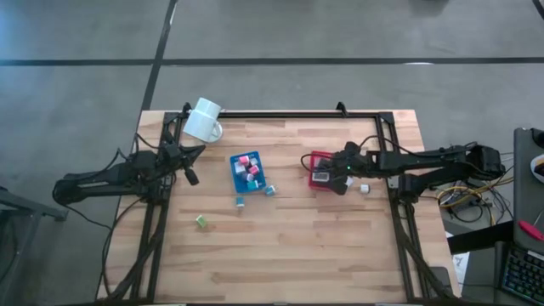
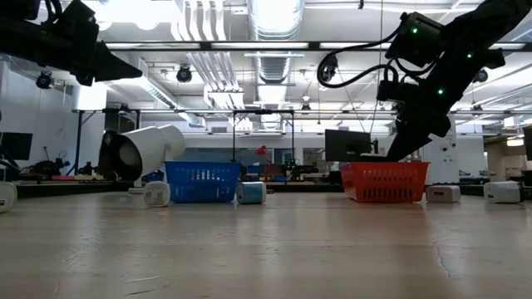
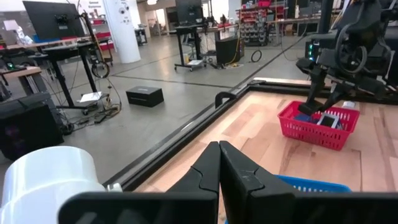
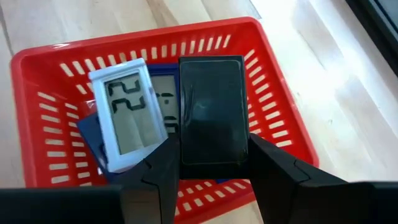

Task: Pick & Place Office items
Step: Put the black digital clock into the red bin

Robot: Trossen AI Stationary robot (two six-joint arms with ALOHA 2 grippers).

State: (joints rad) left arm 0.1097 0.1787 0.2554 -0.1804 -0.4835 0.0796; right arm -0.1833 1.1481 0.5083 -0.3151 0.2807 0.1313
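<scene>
A flat black rectangular block [image 4: 212,111] with a glossy face sits clamped between the right jaws [image 4: 211,163], hanging over the red basket [image 4: 273,93]. Just beside it lies a white block [image 4: 127,115] with a grey display. The left jaws [image 3: 219,168] are pressed together, empty.

A grey concrete floor [image 1: 340,30] is crossed by dark lines; ceiling ducts [image 2: 274,33] are seen at 12 o'clock, lit brightly.
</scene>
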